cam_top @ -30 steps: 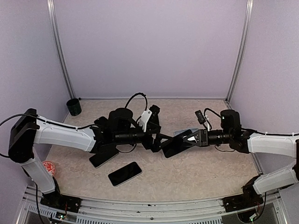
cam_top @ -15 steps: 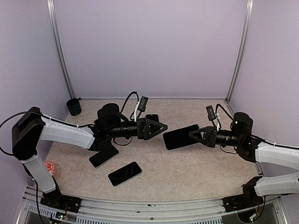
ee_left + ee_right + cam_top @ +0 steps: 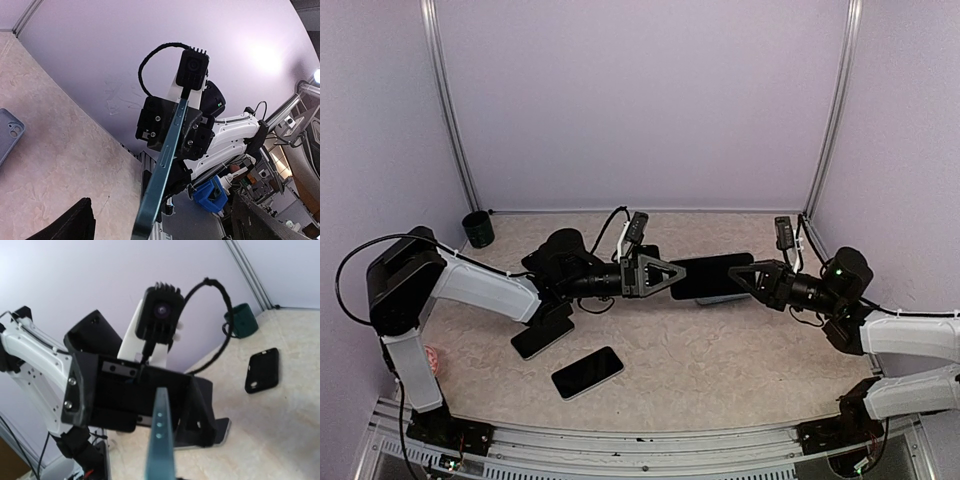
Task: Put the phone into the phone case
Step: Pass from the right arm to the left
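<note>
My right gripper (image 3: 745,277) is shut on the right end of the dark phone (image 3: 708,275) and holds it above the table. The phone shows edge-on as a teal strip in the left wrist view (image 3: 165,160) and in the right wrist view (image 3: 160,440). My left gripper (image 3: 668,274) faces it from the left and is open. The phone's left end stands between the left fingers (image 3: 72,222) without touching them. A blue-grey phone case (image 3: 7,135) lies on the table under the phone (image 3: 722,298). A black phone case (image 3: 261,370) lies further back.
Two more phones lie on the table under the left arm, one with a silver edge (image 3: 542,335) and one black (image 3: 587,371). A dark green cup (image 3: 477,228) stands in the back left corner. A red and white disc (image 3: 425,358) lies by the left arm's base.
The left gripper drew back to the left, then came up to the phone's left end again. The right gripper carried the phone up.
</note>
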Tool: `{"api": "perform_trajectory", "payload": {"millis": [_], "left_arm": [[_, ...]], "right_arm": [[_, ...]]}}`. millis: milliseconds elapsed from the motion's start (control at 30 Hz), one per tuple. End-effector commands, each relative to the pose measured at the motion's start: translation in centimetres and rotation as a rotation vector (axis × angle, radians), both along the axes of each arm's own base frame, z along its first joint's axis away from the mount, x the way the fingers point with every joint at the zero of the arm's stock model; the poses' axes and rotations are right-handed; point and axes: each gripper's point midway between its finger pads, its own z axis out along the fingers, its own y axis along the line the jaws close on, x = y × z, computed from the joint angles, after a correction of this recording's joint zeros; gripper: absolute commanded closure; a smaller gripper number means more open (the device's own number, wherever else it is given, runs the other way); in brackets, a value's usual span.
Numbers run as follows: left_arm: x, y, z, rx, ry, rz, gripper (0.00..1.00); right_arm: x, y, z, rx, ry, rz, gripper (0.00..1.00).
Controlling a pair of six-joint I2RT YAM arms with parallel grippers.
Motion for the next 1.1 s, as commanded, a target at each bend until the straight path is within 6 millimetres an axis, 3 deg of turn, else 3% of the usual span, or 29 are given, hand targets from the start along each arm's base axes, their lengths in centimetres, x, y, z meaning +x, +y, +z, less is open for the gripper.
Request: {"api": "perform_trajectory", "payload": {"millis": [0, 167, 1067], "left_arm": [[-0.6, -1.0, 1.9, -0.060, -0.017, -0.036, 0.09], [-1.1, -1.7, 1.8, -0.065, -0.016, -0.060, 0.15], [-1.2, -2.2, 0.7, -0.074, -0.003, -0.086, 0.72]], "right_arm": [[0.0, -0.3, 2.0, 0.080, -0.071, 0.001, 1.00], [0.3, -0.2, 1.9, 0.099, -0.071, 0.005, 1.00], [1.4, 0.5, -0.2, 0.088, -0.004, 0.013, 1.00]]}}
